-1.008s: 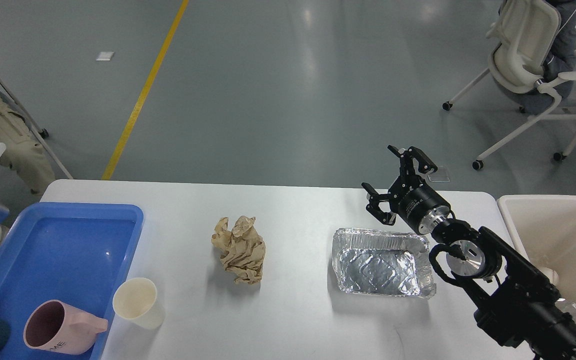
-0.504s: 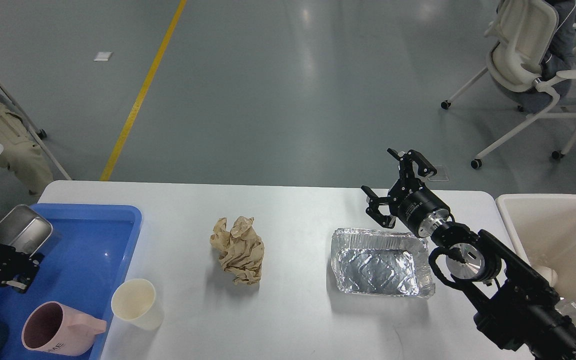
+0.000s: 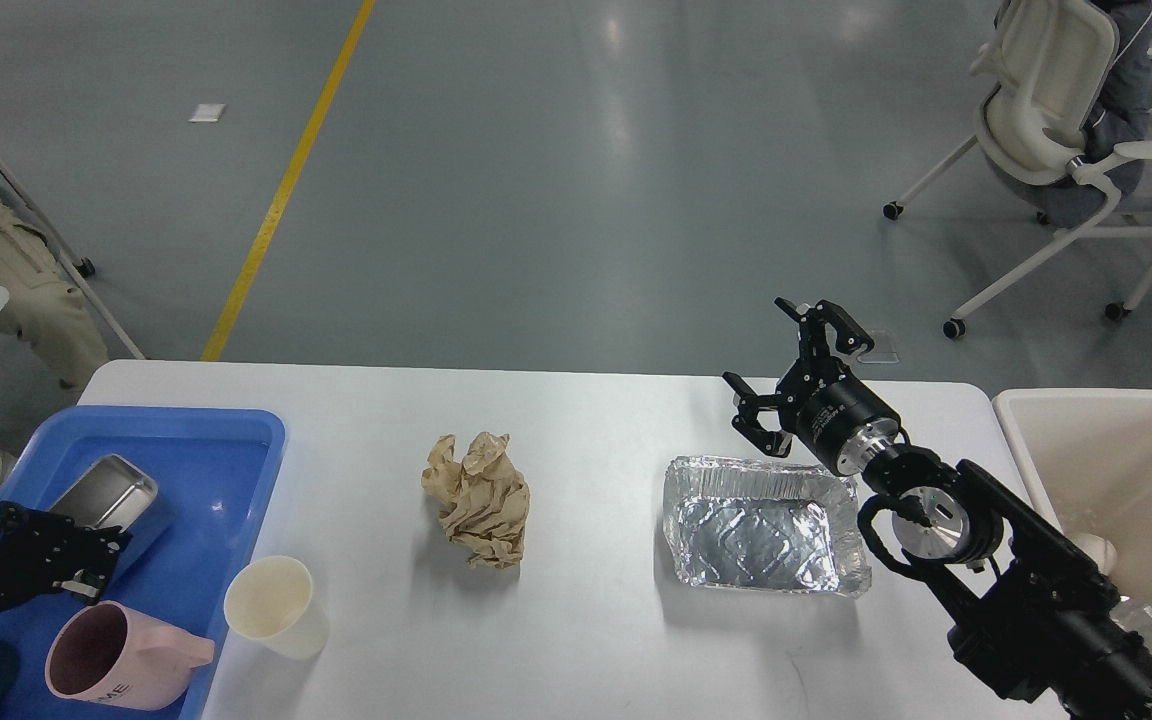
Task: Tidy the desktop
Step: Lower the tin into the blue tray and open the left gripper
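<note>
Since half a second ago the left gripper (image 3: 86,560) has carried the metal tin (image 3: 104,493) down and inward, so that the tin now sits low inside the blue tray (image 3: 226,470) instead of hanging over its far left edge. Its fingers are dark and bunched against the tin's near end; whether they are clamped on it or parted cannot be told. At about five o'clock from that gripper a pink mug (image 3: 121,660) stands upright in the tray's near corner, and at three o'clock, just outside the tray's rim, a cream paper cup (image 3: 276,605) stands upright on the desktop (image 3: 596,640).

The right gripper (image 3: 798,372) has barely shifted. It hangs with its two fingers spread wide and nothing between them, above the far edge of the desktop. At about six o'clock from it, close by, a foil container (image 3: 761,527) rests on the desktop. A crumpled ball of brown paper (image 3: 476,497) lies well apart at nine o'clock from the foil container. The desktop runs the full width between the tray and the cream bin (image 3: 1116,470) at three o'clock.
</note>
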### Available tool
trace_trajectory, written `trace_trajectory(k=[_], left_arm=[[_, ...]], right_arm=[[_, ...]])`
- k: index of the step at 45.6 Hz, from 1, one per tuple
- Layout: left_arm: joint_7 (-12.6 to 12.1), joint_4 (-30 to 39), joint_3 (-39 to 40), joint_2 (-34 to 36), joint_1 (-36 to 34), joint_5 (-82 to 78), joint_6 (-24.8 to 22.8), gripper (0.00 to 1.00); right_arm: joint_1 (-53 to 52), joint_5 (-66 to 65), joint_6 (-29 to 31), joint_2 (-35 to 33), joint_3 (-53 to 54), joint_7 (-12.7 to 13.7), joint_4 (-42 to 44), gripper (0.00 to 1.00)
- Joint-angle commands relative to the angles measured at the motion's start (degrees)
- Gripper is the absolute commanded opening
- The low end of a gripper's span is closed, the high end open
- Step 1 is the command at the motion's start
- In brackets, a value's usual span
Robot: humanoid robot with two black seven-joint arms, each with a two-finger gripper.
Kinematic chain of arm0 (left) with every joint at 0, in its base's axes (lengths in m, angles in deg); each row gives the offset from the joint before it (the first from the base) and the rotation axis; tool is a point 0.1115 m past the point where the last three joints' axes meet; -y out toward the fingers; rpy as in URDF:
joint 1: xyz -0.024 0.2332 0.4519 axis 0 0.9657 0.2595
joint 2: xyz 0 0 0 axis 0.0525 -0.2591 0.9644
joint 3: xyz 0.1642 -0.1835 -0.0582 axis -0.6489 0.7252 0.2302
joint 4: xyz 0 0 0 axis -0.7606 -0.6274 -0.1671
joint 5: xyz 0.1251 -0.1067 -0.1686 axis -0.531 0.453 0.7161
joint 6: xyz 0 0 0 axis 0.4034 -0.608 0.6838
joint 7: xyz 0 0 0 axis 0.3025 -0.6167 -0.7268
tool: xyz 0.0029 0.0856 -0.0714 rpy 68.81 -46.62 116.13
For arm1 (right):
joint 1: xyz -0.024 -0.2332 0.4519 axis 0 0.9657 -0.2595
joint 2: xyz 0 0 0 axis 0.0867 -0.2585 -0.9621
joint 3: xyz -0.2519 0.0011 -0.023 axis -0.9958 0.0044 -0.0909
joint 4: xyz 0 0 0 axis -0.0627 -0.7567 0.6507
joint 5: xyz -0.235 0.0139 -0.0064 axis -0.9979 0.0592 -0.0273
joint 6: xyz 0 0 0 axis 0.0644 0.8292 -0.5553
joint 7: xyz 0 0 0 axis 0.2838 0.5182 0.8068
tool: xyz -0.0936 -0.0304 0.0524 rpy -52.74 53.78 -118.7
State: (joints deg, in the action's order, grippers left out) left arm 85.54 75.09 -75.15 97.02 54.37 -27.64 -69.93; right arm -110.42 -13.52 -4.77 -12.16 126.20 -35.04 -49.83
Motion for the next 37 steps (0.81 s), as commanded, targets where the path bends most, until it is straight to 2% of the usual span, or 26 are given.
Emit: trace_trajectory(k=[1, 5, 8, 9, 10, 17, 21, 28, 37], left_arm=[[-0.2, 0.0, 0.0, -0.1, 0.0, 2.1, 0.1, 0.36], [-0.7, 0.3, 0.3, -0.1, 0.0, 3.8, 0.1, 0.53], [-1.2, 0.9, 1.0, 0.1, -0.1, 5.9, 0.6, 0.81], [-1.2, 1.0, 1.0, 0.2, -0.1, 6.8, 0.9, 0.88], [-1.2, 1.1, 1.0, 0.3, -0.1, 7.9, 1.4, 0.89], [-1.2, 4.0, 1.2, 1.5, 0.0, 18.0, 3.1, 0.91], [-1.6, 7.3, 2.2, 4.4, -0.2, 24.5, 3.7, 0.92], [-5.3, 14.4, 5.3, 7.5, 0.1, 35.3, 4.0, 0.95], [-7.5, 24.4, 8.2, 11.8, 2.0, 47.6, 8.2, 0.96]], right_arm=[[0.0, 0.0, 0.0, -0.2, 0.0, 0.0, 0.1, 1.0], [0.0, 0.0, 0.0, -0.2, 0.0, 0.0, 0.0, 1.0], [0.0, 0.0, 0.0, -0.2, 0.0, 0.0, 0.1, 1.0], [0.0, 0.0, 0.0, -0.2, 0.0, 0.0, 0.1, 1.0], [0.0, 0.0, 0.0, -0.2, 0.0, 0.0, 0.1, 1.0], [0.0, 0.0, 0.0, 0.0, -0.2, 0.0, 0.0, 1.0], [0.0, -0.1, 0.0, -0.1, -0.2, 0.0, 0.0, 1.0], [0.2, -0.1, 0.0, -0.2, -1.0, 0.0, 0.1, 1.0], [-0.2, -0.2, 0.0, -0.5, -1.1, 0.0, 0.2, 1.0]])
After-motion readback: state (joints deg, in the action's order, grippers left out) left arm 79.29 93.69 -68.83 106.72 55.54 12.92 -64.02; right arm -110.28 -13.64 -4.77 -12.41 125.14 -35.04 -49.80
